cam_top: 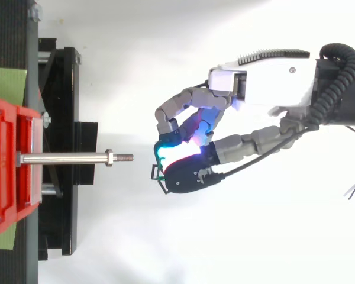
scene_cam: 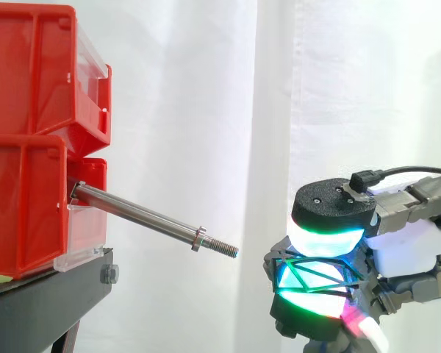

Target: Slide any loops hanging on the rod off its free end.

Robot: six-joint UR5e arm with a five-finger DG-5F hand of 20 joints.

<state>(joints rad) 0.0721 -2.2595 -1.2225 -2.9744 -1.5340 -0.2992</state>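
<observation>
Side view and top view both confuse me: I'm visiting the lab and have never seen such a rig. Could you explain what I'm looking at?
It is one robot arm ending in a hand with fingers and a thumb; the glowing pads are its fingertips. The side view looks level across the work, with the arm coming in from the right. The top view looks down on the same scene. Two red bins are stacked on a black stand before a white curtain. A steel rod sticks out from the lower bin, with a nut near its threaded free end. Nothing hangs on the rod. The hand, clear of the rod's end, pinches a thin dark wire loop.
</observation>
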